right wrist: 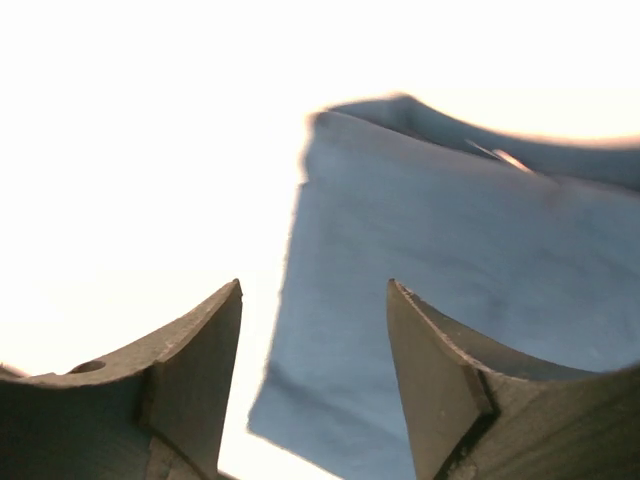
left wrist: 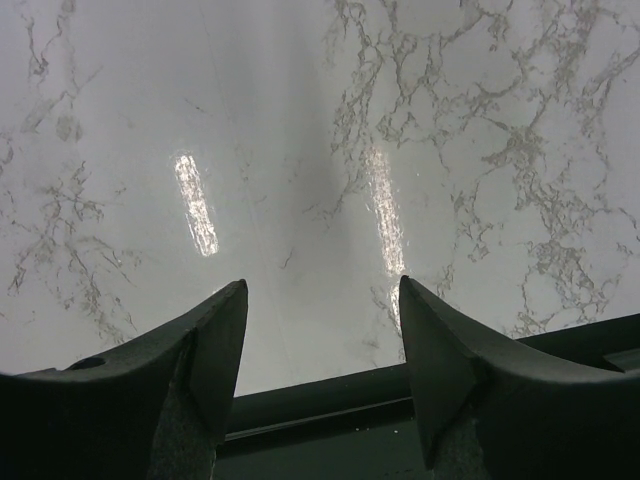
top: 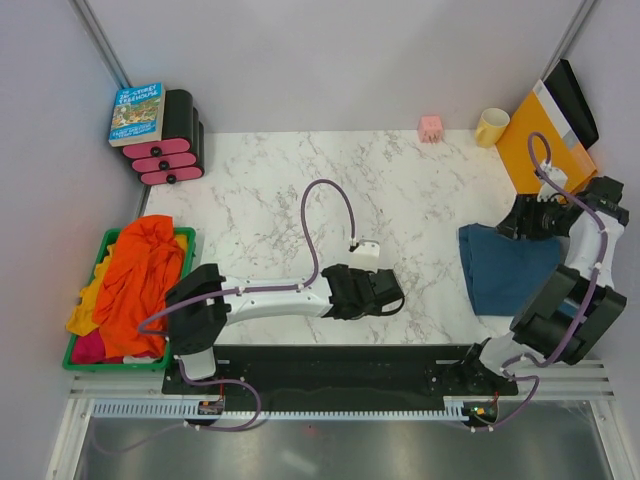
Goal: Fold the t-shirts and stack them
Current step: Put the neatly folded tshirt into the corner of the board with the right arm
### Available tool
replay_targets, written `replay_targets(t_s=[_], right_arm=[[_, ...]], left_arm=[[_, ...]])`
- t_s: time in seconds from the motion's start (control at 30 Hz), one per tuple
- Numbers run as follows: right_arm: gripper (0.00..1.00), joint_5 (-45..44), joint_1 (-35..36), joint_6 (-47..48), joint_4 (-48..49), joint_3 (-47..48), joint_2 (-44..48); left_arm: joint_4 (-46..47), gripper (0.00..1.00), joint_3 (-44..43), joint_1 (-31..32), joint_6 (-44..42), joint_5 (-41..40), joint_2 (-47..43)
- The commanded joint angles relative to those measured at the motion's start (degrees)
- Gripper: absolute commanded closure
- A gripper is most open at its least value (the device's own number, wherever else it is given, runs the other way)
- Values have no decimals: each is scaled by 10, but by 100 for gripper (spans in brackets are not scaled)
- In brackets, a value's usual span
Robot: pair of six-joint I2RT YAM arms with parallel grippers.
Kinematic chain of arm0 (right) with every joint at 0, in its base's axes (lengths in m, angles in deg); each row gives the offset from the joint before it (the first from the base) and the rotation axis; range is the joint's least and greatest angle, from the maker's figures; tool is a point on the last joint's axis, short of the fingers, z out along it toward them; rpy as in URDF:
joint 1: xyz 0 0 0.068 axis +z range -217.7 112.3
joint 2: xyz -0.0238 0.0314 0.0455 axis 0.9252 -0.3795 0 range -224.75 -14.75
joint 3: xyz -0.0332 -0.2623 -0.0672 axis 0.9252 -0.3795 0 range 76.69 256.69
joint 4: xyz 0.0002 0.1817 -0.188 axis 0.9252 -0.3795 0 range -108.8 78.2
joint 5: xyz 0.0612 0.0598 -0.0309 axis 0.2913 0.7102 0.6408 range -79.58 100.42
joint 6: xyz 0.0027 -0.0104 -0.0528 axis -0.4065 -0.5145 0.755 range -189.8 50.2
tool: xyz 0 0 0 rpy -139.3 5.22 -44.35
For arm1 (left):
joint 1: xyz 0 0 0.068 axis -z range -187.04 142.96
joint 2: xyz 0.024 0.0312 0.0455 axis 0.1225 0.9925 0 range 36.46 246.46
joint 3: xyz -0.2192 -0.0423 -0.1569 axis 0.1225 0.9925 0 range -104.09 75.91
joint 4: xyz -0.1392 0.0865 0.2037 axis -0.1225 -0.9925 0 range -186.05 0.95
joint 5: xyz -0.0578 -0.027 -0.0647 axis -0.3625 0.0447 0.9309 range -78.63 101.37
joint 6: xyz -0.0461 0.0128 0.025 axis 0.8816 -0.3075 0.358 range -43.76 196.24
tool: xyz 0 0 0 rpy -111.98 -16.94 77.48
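While poised with the right tool spread apart just above the teal t-shirt, and the left tool likewise apart over the counter, far from the heaped orange t-shirts, risks pinching one layer and dragging the fold open.

The table is viewed whole from overhead, its marble closely and downward from the left wrist, the blue shirt closely from the right wrist.
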Motion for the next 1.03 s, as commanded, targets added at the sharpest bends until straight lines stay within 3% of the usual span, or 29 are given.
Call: replay_targets(t_s=[0.0, 0.1, 0.13, 0.2, 0.27, 0.3, 0.37, 0.4, 0.43, 0.5, 0.57, 0.63, 0.7, 0.77, 0.83, 1.0], right_arm=[[30, 125, 36, 90, -109, 18, 65], [23, 157, 86, 54, -90, 15, 92], [21, 152, 123, 22, -42, 16, 104], [21, 119, 165, -102, 21, 21, 120], [20, 87, 230, -181, 133, 16, 157], [20, 26, 270, -255, 179, 5, 187], [21, -17, 302, -310, 308, -6, 212], [21, -41, 325, -382, 390, -17, 228], [2, -52, 336, -413, 425, -22, 233], [2, -64, 373, -462, 479, -31, 235], [2, -117, 422, -453, 450, 8, 225], [2, -201, 515, -366, 320, 60, 191], [2, -243, 582, -297, 261, 93, 181], [2, -267, 584, -329, 308, 33, 216], [2, -236, 585, -312, 264, 41, 221], [2, -271, 618, -276, 232, -7, 242]], left_arm=[[4, 31, -14, 6, 15, -23, -9], [4, 31, -12, 6, 4, -33, -24], [4, 31, -13, 6, -1, -42, -30], [4, 31, -16, 6, -12, -53, -47], [2, 31, -31, 6, -45, -70, -57], [0, 32, -42, 6, -71, -75, -65], [-6, 32, -51, 5, -92, -89, -74], [-8, 32, -58, 5, -109, -97, -86], [-9, 32, -60, 4, -115, -103, -92], [-9, 31, -66, 3, -129, -117, -102], [-14, 32, -74, -3, -141, -122, -100], [-36, 32, -88, -9, -132, -127, -96], [-60, 32, -93, -12, -130, -111, -97], [-65, 31, -73, -13, -124, -104, -110], [-67, 30, -61, -13, -115, -89, -125], [-89, 36, -43, -13, -52, -87, -126]])
